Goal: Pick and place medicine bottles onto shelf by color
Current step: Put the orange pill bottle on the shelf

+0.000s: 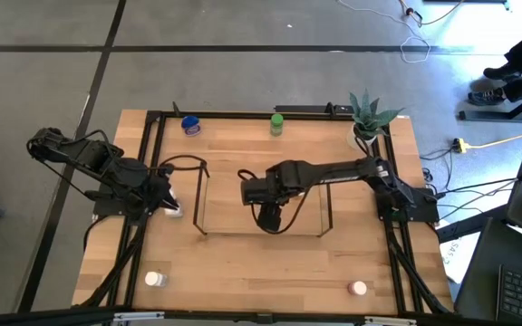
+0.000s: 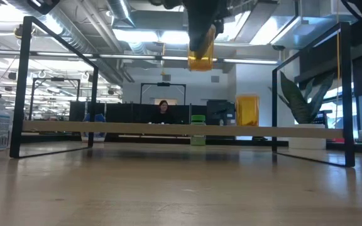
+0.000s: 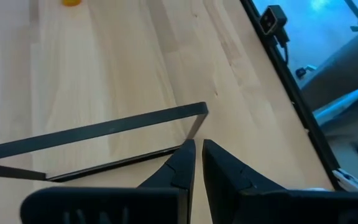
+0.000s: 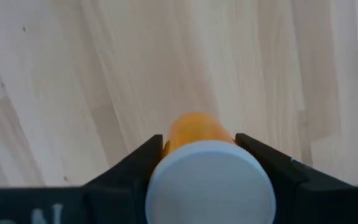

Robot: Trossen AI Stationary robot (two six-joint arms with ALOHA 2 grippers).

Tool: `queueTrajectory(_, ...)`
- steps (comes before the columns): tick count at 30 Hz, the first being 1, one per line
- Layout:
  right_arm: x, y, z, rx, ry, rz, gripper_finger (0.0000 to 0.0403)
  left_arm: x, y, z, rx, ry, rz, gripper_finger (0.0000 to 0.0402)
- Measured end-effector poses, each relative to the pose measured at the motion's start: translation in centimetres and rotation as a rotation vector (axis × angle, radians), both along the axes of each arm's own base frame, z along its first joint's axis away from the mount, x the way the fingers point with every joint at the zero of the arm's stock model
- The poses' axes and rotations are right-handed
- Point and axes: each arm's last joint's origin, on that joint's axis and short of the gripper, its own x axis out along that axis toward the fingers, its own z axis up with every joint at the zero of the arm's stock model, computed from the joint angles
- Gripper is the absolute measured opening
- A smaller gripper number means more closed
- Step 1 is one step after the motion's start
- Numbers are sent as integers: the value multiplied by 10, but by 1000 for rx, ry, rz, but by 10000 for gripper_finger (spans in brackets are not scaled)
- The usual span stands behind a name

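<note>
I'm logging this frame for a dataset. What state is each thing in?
Right gripper: shut on the orange bottle, held above the shelf.
Left gripper: shut, empty, by the shelf's left end.
Green-capped bottle: upright at the table's far edge.
Blue-capped bottle: at the far edge too.

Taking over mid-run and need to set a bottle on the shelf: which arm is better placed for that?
Right. Its claw already grips an orange bottle and hangs over the shelf mid-table. The left claw is shut and empty at the shelf's left end.
</note>
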Motion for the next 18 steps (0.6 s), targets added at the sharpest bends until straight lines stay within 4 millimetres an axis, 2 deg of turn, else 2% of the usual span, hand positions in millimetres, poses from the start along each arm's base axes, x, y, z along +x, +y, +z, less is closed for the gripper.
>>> queueTrajectory(3,2,-2,-9,16,11,34,194,0,0,0,1,-1,3,25)
queueTrajectory(12,-1,-4,-55,-8,136,111,194,0,0,0,0,-1,4,25)
queueTrajectory(18,4,-4,-68,-11,89,134,189,0,0,0,0,-1,5,25)
